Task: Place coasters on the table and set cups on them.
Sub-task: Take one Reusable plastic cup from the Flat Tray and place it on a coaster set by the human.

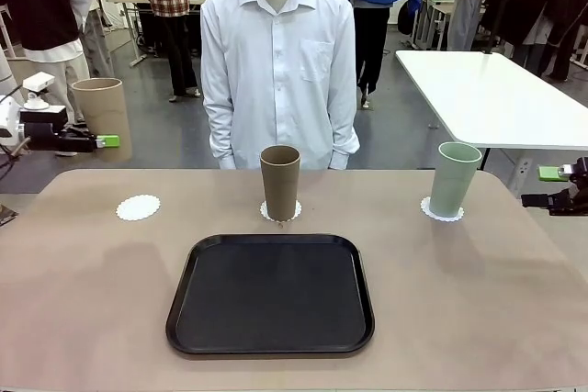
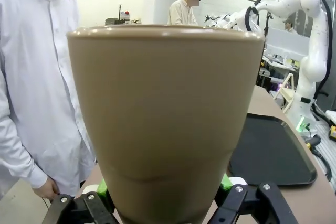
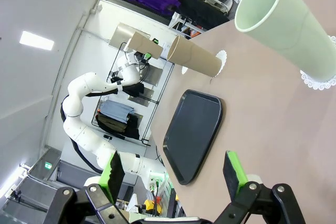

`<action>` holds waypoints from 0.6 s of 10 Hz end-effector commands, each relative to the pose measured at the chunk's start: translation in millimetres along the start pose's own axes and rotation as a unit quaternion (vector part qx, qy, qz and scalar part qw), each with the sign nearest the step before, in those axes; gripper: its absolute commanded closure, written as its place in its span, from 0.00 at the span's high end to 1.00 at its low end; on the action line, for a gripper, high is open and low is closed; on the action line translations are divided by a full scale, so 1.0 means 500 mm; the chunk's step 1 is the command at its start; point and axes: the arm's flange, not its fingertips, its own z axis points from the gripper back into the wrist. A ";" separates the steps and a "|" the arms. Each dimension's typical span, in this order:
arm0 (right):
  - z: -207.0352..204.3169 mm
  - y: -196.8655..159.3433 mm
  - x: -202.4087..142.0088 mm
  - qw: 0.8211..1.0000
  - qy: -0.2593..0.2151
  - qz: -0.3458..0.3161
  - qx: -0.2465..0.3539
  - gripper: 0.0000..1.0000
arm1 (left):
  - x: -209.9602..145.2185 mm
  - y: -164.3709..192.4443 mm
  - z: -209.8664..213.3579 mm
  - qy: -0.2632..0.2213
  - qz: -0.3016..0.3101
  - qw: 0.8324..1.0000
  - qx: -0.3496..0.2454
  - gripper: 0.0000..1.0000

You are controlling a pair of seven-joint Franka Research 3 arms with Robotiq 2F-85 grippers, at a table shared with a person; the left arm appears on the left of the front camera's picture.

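Observation:
My left gripper [image 1: 92,141] is shut on a tan cup [image 1: 103,112], held in the air off the table's far left corner. The same cup [image 2: 163,119] stands large between its fingers in the left wrist view. An empty white coaster [image 1: 138,207] lies at the table's [image 1: 478,300] back left. A second tan cup [image 1: 279,181] stands on the middle coaster [image 1: 280,216]. The mint cup [image 1: 453,178] stands on the right coaster [image 1: 442,212]. At the right edge my right gripper [image 1: 560,188] is open, a little apart from the mint cup [image 3: 286,27], nothing between its fingers [image 3: 231,169].
A black tray [image 1: 271,293] lies bare at the table's front middle. A person in a white shirt [image 1: 276,61] stands at the far side, hands down. A white table [image 1: 496,98] stands behind at the right.

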 end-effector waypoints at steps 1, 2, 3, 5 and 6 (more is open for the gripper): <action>-0.002 0.002 0.001 1.000 0.000 0.003 0.004 1.00 | -0.015 0.020 -0.027 -0.011 -0.032 0.999 0.004 0.82; -0.002 0.002 0.001 1.000 0.000 0.003 0.004 1.00 | -0.017 0.020 -0.034 -0.009 -0.032 0.999 0.000 0.82; -0.002 0.002 0.001 1.000 0.000 0.003 0.004 1.00 | -0.010 0.013 -0.034 -0.013 -0.027 0.999 -0.012 0.82; -0.002 0.002 0.001 1.000 0.000 0.003 0.004 1.00 | -0.022 0.007 -0.028 -0.004 -0.019 1.000 -0.006 0.82; -0.002 0.002 0.001 1.000 0.000 0.003 0.004 1.00 | -0.022 0.007 -0.028 -0.004 -0.019 1.000 -0.006 0.82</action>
